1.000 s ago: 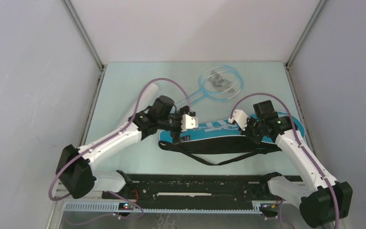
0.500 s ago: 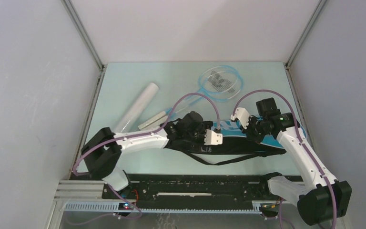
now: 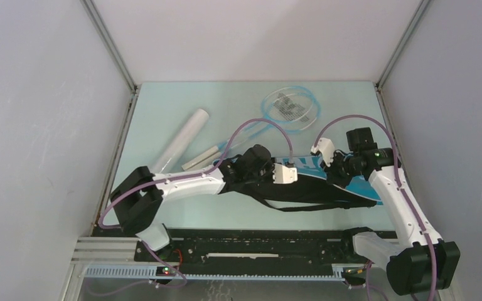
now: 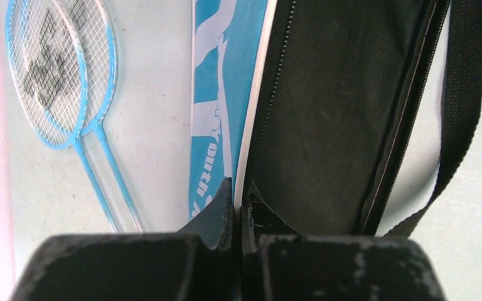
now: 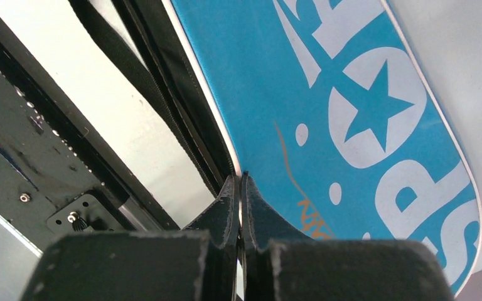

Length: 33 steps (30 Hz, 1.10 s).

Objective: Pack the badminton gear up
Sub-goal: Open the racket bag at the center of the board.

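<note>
Left pincer [image 4: 235,195] closed on bag [image 4: 326,113] edge (right pincer [image 5: 241,188] likewise)

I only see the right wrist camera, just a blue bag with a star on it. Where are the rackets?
Observer: The two light-blue rackets lie on the table, beyond the racket bag.
Operator: What's the other claw doing?
Observer: The left claw is shut on the bag's edge, where the blue side meets the black.
Operator: Is there anything else to pack?
Observer: A long white tube lies at the table's left side, apart from the bag.
</note>
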{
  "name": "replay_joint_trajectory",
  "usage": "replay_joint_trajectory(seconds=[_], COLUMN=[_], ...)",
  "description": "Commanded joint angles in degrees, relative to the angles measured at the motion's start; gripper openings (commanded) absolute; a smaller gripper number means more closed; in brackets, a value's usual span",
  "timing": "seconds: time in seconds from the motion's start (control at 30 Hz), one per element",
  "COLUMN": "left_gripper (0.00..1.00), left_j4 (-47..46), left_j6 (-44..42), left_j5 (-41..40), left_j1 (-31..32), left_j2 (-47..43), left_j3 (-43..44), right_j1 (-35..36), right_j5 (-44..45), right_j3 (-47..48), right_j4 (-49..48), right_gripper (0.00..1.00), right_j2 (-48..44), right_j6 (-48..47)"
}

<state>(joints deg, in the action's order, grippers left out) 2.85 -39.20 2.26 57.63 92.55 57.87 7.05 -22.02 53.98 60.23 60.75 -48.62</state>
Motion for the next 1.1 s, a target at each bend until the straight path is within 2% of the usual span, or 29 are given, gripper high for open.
replay_joint_trajectory(seconds=[0.0, 0.13, 0.2, 0.27, 0.37, 0.53, 0.8, 1.07], left_gripper=[0.00, 0.00, 0.00, 0.00, 0.00, 0.00, 0.00, 0.00], left_j4=[5.8, 13.8, 16.3, 18.4, 19.3, 19.8, 20.2, 19.8], left_j6=[5.9, 13.6, 16.2, 17.5, 19.1, 23.5, 33.8, 40.1], left_j5=[-2.1, 1.7, 4.1, 4.6, 5.0, 9.5, 20.7, 19.7], left_j1=[-1.7, -5.7, -8.4, -10.1, -12.7, -18.4, -30.1, -42.7], left_j2=[-5.9, -7.1, -7.7, -8.5, -10.5, -14.8, -19.6, -23.2], left_j3=[7.4, 15.9, 18.9, 21.0, 21.8, 22.6, 24.5, 23.4], right_j1=[-1.4, -1.7, -1.7, -1.8, -1.8, -1.8, -1.8, -1.8], right_j5=[-2.3, -3.3, -3.2, -3.1, -3.2, -2.9, -3.6, 2.1], right_j3=[5.0, 10.1, 12.9, 15.7, 20.3, 26.0, 31.1, 28.7], right_j4=[-1.6, -1.9, -2.5, -3.7, -5.5, -8.1, -10.1, -15.0], right_gripper=[0.07, 0.30, 0.53, 0.62, 0.70, 0.77, 0.78, 0.78], right_j2=[-1.2, -1.2, -1.5, -2.0, -2.6, -2.6, -0.7, 2.1], right_j6=[1.1, 5.3, 7.7, 10.6, 14.8, 20.3, 26.4, 32.0])
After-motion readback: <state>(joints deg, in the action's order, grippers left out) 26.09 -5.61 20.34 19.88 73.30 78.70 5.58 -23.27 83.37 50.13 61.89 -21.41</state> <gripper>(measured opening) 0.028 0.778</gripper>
